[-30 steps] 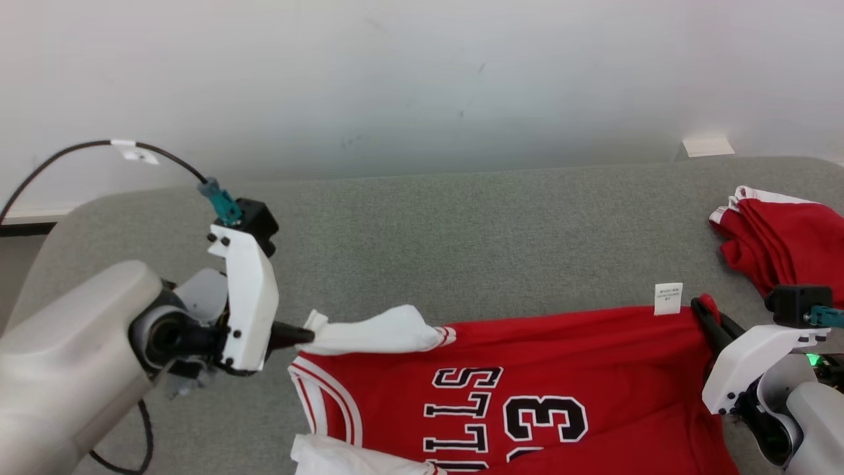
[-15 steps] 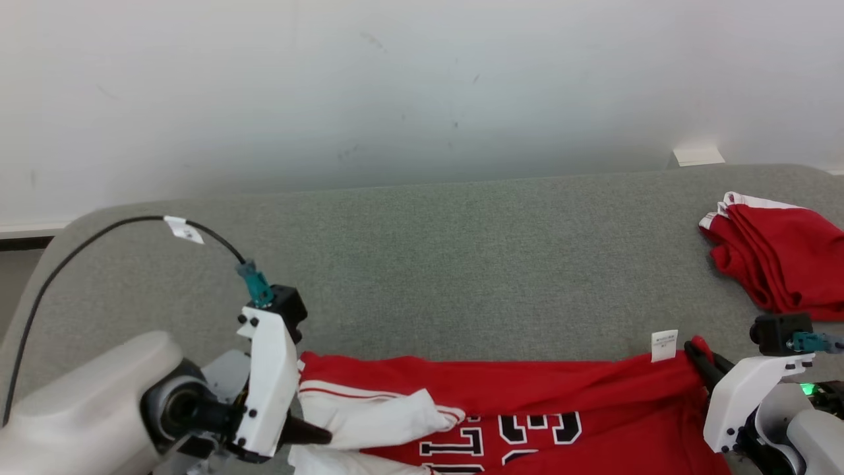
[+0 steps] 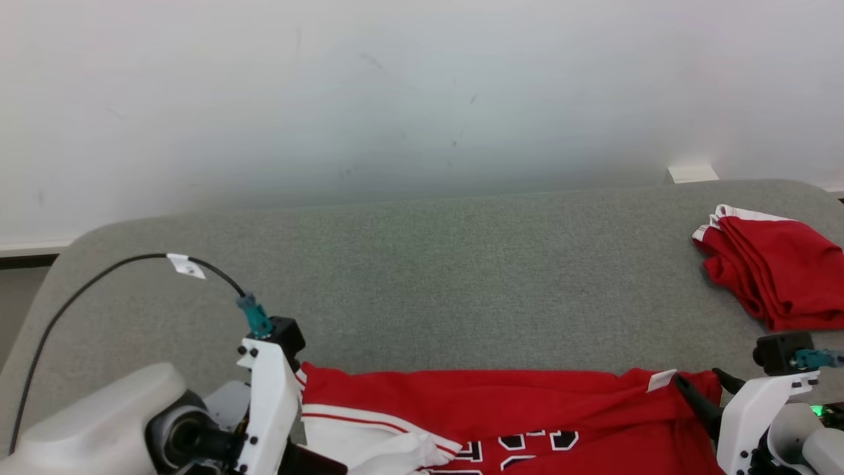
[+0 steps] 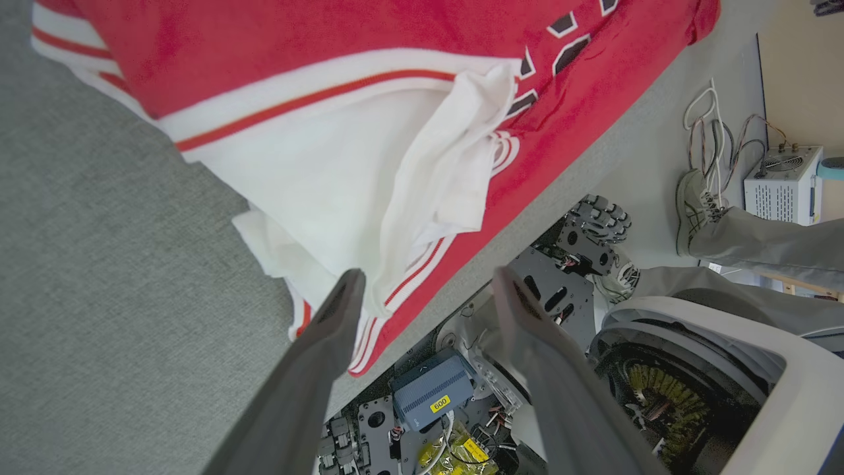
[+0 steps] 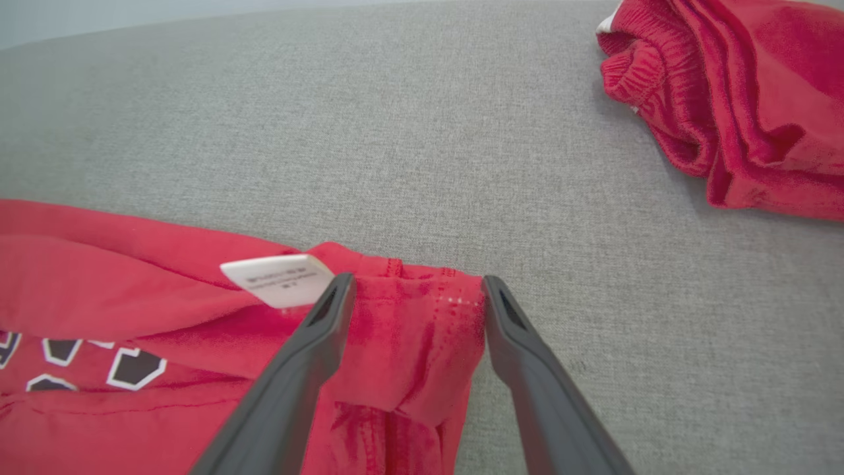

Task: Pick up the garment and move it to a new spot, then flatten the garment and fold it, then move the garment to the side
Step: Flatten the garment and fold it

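Left claw stands apart beside the white sleeve. The jersey lies along the worktop's near edge. Right claw stands apart, straddling its tagged corner. Red cloth lies at the right edge.

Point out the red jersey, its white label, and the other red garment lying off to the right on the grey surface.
red jersey (image 3: 501,406), head view, on the plain red cloth above the lettering.
white label (image 5: 278,280), right wrist view, on the label's middle.
bunched red garment (image 3: 781,274), head view, on its top layer.
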`<state>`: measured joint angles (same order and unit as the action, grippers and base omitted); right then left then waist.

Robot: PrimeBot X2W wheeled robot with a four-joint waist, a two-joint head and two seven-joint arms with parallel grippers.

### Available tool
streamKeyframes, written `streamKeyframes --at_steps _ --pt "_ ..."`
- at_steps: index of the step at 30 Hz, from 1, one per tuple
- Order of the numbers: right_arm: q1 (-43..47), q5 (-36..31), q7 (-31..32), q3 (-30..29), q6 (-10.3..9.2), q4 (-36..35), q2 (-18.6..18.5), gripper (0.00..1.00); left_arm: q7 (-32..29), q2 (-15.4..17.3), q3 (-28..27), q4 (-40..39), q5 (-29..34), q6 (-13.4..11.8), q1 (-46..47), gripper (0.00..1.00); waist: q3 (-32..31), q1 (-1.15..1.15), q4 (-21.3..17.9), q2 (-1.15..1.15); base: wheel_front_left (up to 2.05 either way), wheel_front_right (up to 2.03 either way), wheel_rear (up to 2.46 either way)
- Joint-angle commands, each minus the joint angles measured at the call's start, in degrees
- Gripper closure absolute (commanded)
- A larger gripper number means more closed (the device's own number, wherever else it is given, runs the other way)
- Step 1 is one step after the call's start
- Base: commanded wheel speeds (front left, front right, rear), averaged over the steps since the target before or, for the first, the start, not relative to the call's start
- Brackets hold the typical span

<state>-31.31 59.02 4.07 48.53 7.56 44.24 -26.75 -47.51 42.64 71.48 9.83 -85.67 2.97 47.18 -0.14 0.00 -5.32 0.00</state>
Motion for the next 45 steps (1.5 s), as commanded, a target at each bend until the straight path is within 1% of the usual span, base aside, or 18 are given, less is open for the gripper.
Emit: streamKeyframes --at_steps 1,5,8,10,13,17,20,23,26,28,32,36,38,41,43,45 --pt "0.9 0.7 0.2 0.1 -0.16 -0.7 -0.9 0.0 0.6 0.5 -0.3 0.2 0.9 0.2 -0.5 0.0 -0.3 0.0 0.0 0.0 0.0 0.0 0.0" --pt "1.2 2.3 -0.4 0.1 -0.15 -4.8 -3.7 0.0 2.8 1.1 -1.8 0.0 0.9 0.3 0.1 0.0 -0.9 0.0 0.2 0.0 0.0 0.0 0.0" --pt "0.9 3.6 -1.7 -1.3 -0.15 -7.7 -5.6 0.0 6.1 1.4 -3.6 -0.5 1.6 0.6 0.7 0.0 -1.1 0.0 0.3 0.0 0.0 0.0 0.0" --pt "0.4 3.8 -3.3 -2.4 -0.15 -9.8 -6.6 0.0 9.9 1.6 -5.3 -0.9 2.5 1.0 1.2 0.0 -1.1 0.0 0.4 0.0 0.0 0.0 0.0" --pt "-0.1 3.8 -6.4 -4.6 -0.15 -12.3 -7.4 0.0 17.4 1.7 -8.1 -1.4 5.0 1.1 1.3 0.0 -1.1 0.0 0.4 0.0 0.0 0.0 0.0" --pt "0.5 2.0 -11.4 -8.1 -0.15 -13.9 -7.0 0.0 27.9 1.8 -11.4 -1.7 7.8 0.0 -0.8 0.0 -1.2 0.0 0.5 0.0 0.0 0.0 0.0" --pt "2.0 0.2 -15.6 -11.3 -0.15 -14.3 -6.0 0.0 35.8 1.8 -14.0 -1.7 9.0 -1.7 -3.3 0.0 -1.3 0.0 0.7 0.0 0.0 0.0 0.0" --pt "4.2 -2.6 -18.3 -15.4 -0.15 -14.5 -4.4 0.0 43.6 2.2 -15.5 -1.5 11.6 -4.5 -5.7 0.0 -1.4 0.0 1.1 0.0 0.0 0.0 0.0" --pt "7.5 -6.4 -19.2 -21.2 -0.15 -15.7 -2.5 0.0 50.6 2.6 -16.6 -1.7 14.2 -7.6 -8.6 0.0 -1.8 0.0 1.7 0.0 0.0 0.0 0.0" --pt "9.9 -9.7 -19.2 -27.0 -0.15 -17.9 -0.8 0.0 55.1 2.7 -17.8 -2.2 15.2 -9.9 -10.5 0.0 -1.9 0.0 1.9 0.0 0.0 0.0 0.0" --pt "17.0 -17.2 -19.2 -36.7 -0.15 -23.4 3.8 0.0 60.9 2.5 -19.6 -3.6 16.9 -14.4 -14.6 0.0 -2.0 0.0 2.6 0.0 0.0 0.0 0.0" --pt "23.0 -22.5 -19.2 -42.2 -0.15 -28.1 8.1 0.0 62.6 1.1 -23.6 -5.8 19.9 -18.5 -19.3 0.0 -1.8 0.0 2.9 0.0 0.0 0.0 0.0" --pt "25.4 -24.2 -19.2 -44.0 -0.14 -29.8 10.0 0.0 62.6 -0.8 -28.3 -7.9 23.1 -20.3 -21.8 0.0 -1.6 0.0 3.1 0.0 0.0 0.0 0.0" --pt "28.2 -26.4 -19.2 -45.3 -0.14 -31.5 12.4 0.0 62.6 -5.6 -36.4 -10.9 30.3 -22.9 -28.6 0.0 -1.2 0.0 3.0 0.0 0.0 0.0 0.0" --pt "29.4 -27.4 -19.2 -45.7 -0.14 -32.3 13.9 0.0 62.6 -9.8 -41.8 -12.9 34.9 -23.4 -33.4 0.0 -1.0 0.0 2.7 0.0 0.0 0.0 0.0" --pt "30.2 -28.1 -19.2 -46.2 -0.14 -33.1 15.2 0.0 62.6 -13.1 -45.4 -13.5 39.5 -22.9 -37.9 0.0 -0.8 0.0 2.5 0.0 0.0 0.0 0.0"
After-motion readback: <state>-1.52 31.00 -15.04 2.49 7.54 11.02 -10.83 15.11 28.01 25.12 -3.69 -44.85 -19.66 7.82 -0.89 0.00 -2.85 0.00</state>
